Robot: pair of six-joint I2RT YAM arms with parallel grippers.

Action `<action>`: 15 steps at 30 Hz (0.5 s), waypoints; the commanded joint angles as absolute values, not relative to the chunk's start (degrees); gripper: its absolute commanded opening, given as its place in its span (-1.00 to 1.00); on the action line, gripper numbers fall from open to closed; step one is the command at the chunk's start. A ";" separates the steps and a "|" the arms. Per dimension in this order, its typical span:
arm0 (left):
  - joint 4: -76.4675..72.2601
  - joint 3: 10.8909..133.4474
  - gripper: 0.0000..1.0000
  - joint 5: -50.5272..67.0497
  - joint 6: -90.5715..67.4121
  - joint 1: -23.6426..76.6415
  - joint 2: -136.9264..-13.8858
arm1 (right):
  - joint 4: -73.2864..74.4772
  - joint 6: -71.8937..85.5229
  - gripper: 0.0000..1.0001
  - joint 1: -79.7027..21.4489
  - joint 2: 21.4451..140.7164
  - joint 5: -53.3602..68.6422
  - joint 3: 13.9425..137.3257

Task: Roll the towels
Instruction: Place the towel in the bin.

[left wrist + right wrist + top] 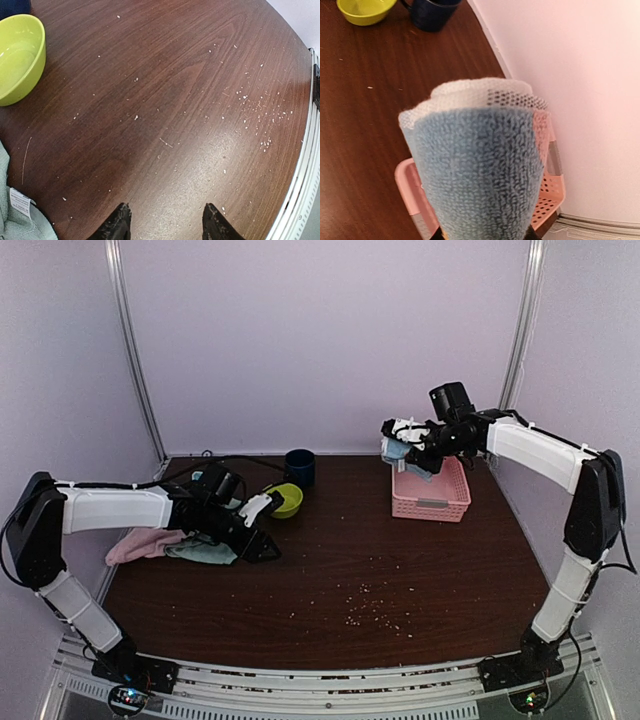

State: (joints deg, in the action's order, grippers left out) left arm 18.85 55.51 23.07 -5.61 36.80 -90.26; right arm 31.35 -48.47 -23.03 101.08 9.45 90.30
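A rolled light blue towel [475, 170] with a pink patch fills the right wrist view, and my right gripper [480, 236] is shut on it. Seen from above, that towel [393, 449] hangs in my right gripper [410, 454] over the back left corner of the pink basket [432, 502]. At the table's left edge lie a pink towel [140, 543] and a mint green towel [205, 552]. Just right of them, my left gripper [264, 543] is low over bare wood. Its jaws [166, 216] are open with nothing between them. The mint towel's corner [12, 222] shows a white label.
A lime-green bowl [287, 500] and a dark blue mug [299, 468] stand at the back centre. White crumbs [365, 605] are scattered over the front middle of the brown table [330, 570]. Walls close in the back and both sides.
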 commanded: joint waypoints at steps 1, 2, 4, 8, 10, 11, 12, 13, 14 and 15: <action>15.23 54.75 0.00 24.66 -4.28 36.42 -89.39 | 24.73 -56.29 -0.80 -19.29 106.96 6.95 94.47; 15.19 54.89 0.00 24.89 -4.30 36.42 -89.57 | 22.99 -57.89 -0.80 -18.53 108.16 6.30 94.84; 15.10 54.97 0.00 25.12 -4.17 36.47 -89.88 | 19.88 -59.83 -0.82 -16.95 110.67 6.34 95.85; 14.94 54.85 0.00 24.97 -3.81 36.47 -90.16 | 14.21 -63.04 -0.84 -14.49 116.09 6.03 98.54; 14.94 54.93 0.00 25.03 -3.71 36.38 -90.53 | 13.44 -64.29 -0.84 -13.53 119.39 5.82 101.35; 14.94 55.00 0.00 25.11 -3.68 36.34 -90.72 | 13.30 -64.47 -0.84 -12.93 121.10 5.64 103.00; 14.94 55.03 0.00 25.20 -3.61 36.36 -90.98 | 13.41 -64.63 -0.84 -12.51 122.80 5.51 105.51; 14.94 55.10 -0.01 25.30 -3.65 36.34 -91.20 | 13.60 -65.02 -0.84 -12.10 124.50 5.35 107.15; 14.94 55.13 -0.01 25.31 -3.69 36.37 -91.36 | 13.51 -65.49 -0.84 -11.78 125.90 5.03 108.45; 14.90 55.24 -0.01 25.36 -3.82 36.27 -91.40 | 13.39 -66.11 -0.85 -11.44 127.16 4.89 109.49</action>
